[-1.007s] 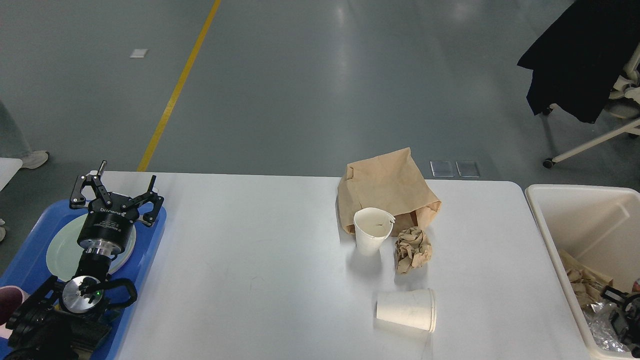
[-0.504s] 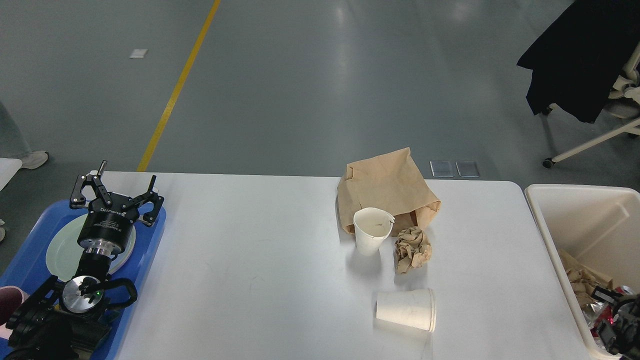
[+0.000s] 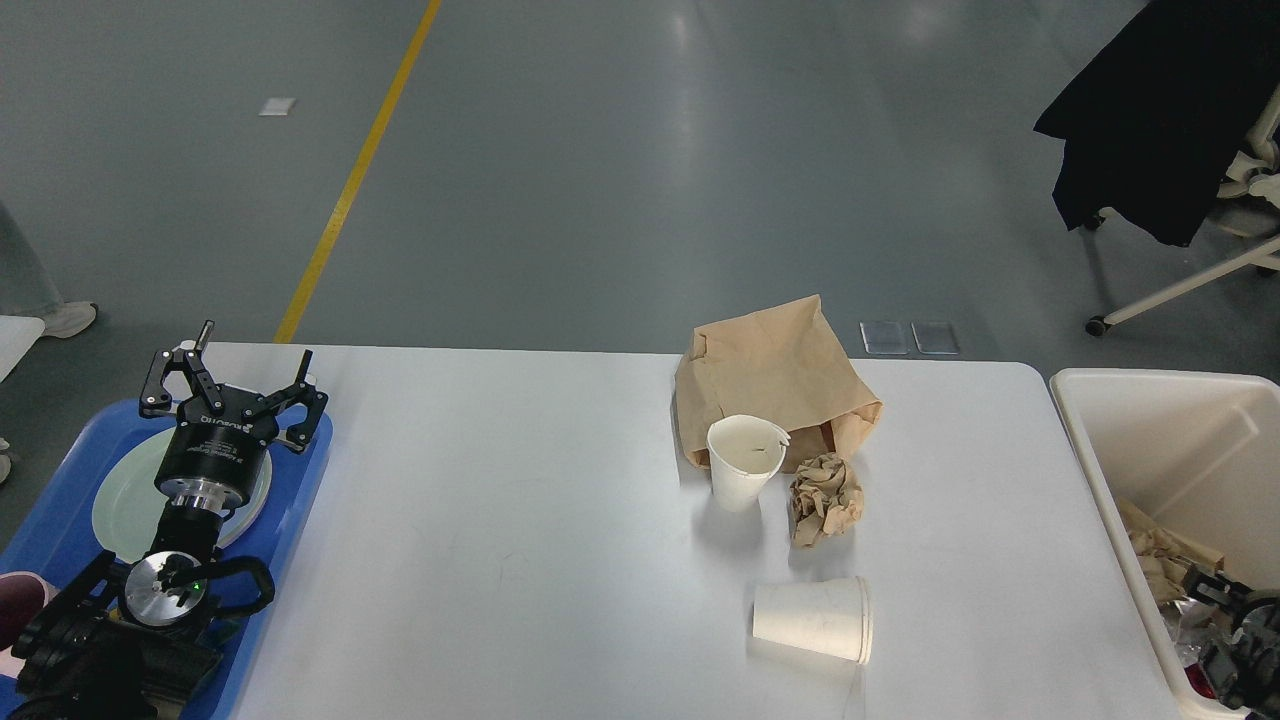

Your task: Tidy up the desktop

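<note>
Left gripper [image 3: 232, 388] hangs spread wide over the blue plastic tray [image 3: 300, 500], holding nothing. Right gripper [image 3: 1235, 640] sits down in the cream plastic bin [image 3: 1100, 450], cut off at the frame corner; its fingers' spread can't be made out. The wide white desktop [image 3: 500, 520] fills the middle.

On the desktop [image 3: 520, 520], right of the middle, a paper bag [image 3: 775, 380] lies far; an upright cup [image 3: 742, 462] and a paper ball [image 3: 824, 498] stand near it. A second cup [image 3: 815, 620] lies nearest. A tray [image 3: 300, 500] is left, a bin [image 3: 1160, 440] right.
</note>
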Motion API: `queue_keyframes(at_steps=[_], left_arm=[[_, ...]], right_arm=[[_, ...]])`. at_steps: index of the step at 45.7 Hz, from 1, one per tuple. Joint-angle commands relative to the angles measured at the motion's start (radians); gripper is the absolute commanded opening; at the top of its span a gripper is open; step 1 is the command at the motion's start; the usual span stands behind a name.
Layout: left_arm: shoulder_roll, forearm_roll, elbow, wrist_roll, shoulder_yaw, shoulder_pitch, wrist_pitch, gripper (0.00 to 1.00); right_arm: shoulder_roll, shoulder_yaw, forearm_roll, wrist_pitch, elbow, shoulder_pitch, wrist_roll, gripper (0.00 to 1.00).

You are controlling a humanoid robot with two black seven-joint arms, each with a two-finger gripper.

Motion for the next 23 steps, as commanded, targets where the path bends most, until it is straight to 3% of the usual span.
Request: queue_keyframes(at_steps=[1,8,13,17,23], left_arm=[[0.0,0.0,0.0,0.0,0.0,0.0,-0.001,0.96],[0.0,0.0,0.0,0.0,0.0,0.0,-0.001,0.96],[0.0,0.0,0.0,0.0,0.0,0.0,0.001,0.96],[0.0,0.0,0.0,0.0,0.0,0.0,-0.001,0.96],[0.0,0.0,0.0,0.0,0.0,0.0,0.001,0.96]], right_arm=[[-0.055,-0.015,-0.009,0.008,0.117,0.074,-0.009,1.0],[-0.213,-0.079,-0.136,0.04,0.485,0.334,-0.026,1.0],[-0.295,-0.215,-0.267,0.068,0.822,0.639,-0.109,1.0],[-0.29,-0.373,-0.296,0.097,1.057,0.911,-0.147,1.0],[-0.208,-0.492,-0.291,0.193,1.24,1.213,-0.178,1.0]])
